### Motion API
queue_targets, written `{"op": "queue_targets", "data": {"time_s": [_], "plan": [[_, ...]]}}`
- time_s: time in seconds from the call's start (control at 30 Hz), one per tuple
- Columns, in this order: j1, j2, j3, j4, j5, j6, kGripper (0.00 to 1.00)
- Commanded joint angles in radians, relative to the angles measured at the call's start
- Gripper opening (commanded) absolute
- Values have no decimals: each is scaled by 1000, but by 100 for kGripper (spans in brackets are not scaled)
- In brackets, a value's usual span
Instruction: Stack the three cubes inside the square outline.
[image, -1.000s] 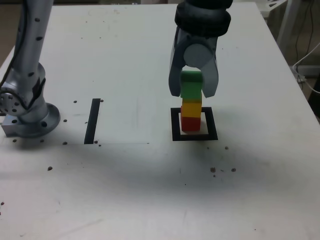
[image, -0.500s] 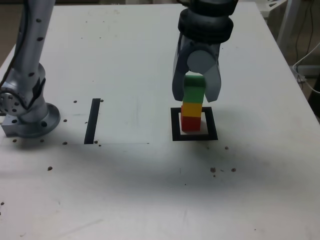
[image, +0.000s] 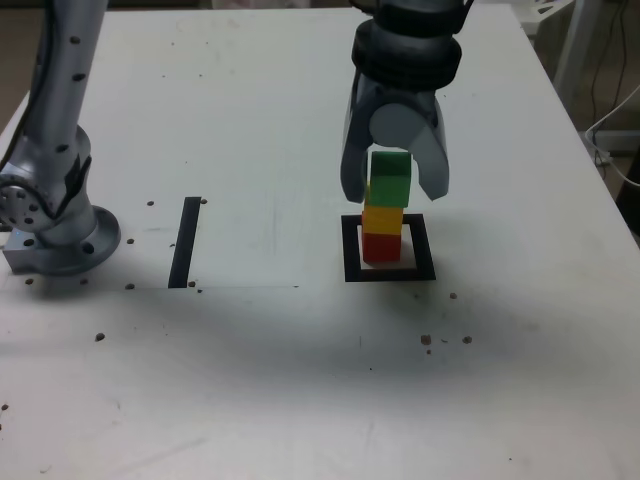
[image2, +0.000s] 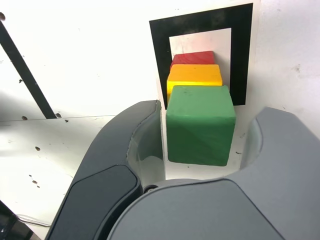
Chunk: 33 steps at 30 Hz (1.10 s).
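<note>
Gripper (image: 393, 190) stood open around the green cube (image: 390, 180), jaws apart and no firm grip visible. Green cube appeared to rest on the yellow cube (image: 383, 220), set slightly to the exterior view's right of it; yellow lay on the red cube (image: 381, 248). Red sat inside the square outline (image: 425, 248), towards its left side in the exterior view. Farther out, left of the outline: black strip (image: 185, 243) on the white table (image: 250, 370), then a grey rounded base (image: 75, 240) at far left.

Step in hand, as judged: release of the third cube, stack essentially built. Next move called for a straight, slow withdrawal, both jaws clear of green before any sideways motion. Risk noted: one jaw brushing green and tipping it, given the offset.

Views compared: exterior gave the stack's height order and the red front face within the outline. Wrist view gave green's top, the stepped upper edges of yellow and red, and uneven clearance: a plain gap to one jaw, the other just beside green. Contact at that closer jaw could not be settled.
</note>
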Motion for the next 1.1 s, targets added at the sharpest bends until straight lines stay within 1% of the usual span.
{"op": "queue_targets", "data": {"time_s": [0.0,0.2,0.47,0.73,0.87,1.07], "plan": [[-1,-21,6,1,13,-4,99],[2,-96,45,15,51,-20,99],[37,-220,168,38,61,-23,99],[71,-368,369,35,81,-28,99],[72,-418,493,5,83,-42,99],[72,-473,667,-92,77,-54,100]]}}
